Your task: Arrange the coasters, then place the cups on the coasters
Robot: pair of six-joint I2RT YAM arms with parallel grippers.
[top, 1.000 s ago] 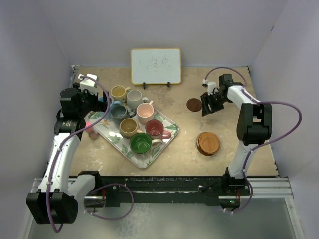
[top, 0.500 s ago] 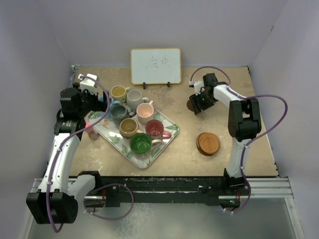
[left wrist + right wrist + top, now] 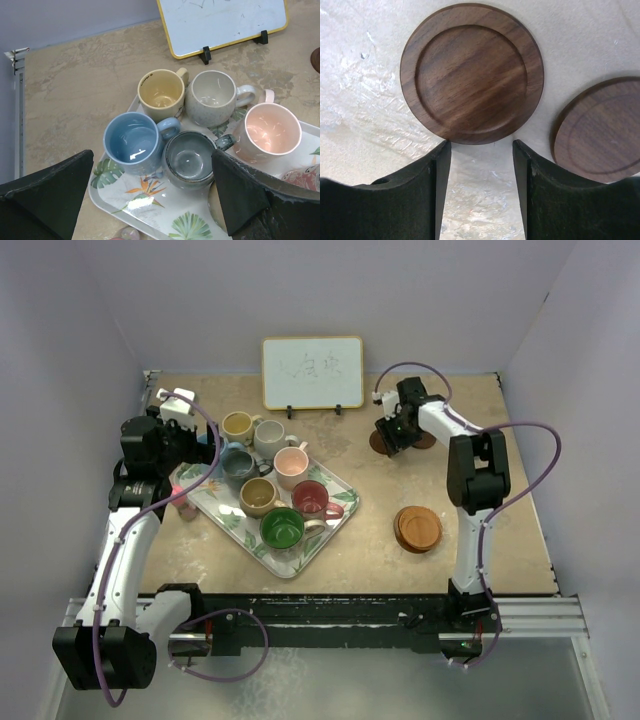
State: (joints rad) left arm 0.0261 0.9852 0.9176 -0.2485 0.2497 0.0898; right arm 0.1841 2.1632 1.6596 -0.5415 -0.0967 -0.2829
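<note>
While the right gripper (image 3: 481,150) hangs part-open and empty, the dark coaster (image 3: 471,74) lies flat just ahead of its fingertips; second coaster (image 3: 600,130) near, rightward.

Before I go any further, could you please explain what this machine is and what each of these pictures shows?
These are two robot arms bolted at the near edge of a table. The wide picture looks down from above and behind them. The other two come from a camera on each wrist.

On the table sit a tray of cups, a small whiteboard, a stack of light coasters and two dark coasters.

The left claw hangs open over the cups. The right claw is open too, pointing at one dark coaster. Neither holds anything.
</note>
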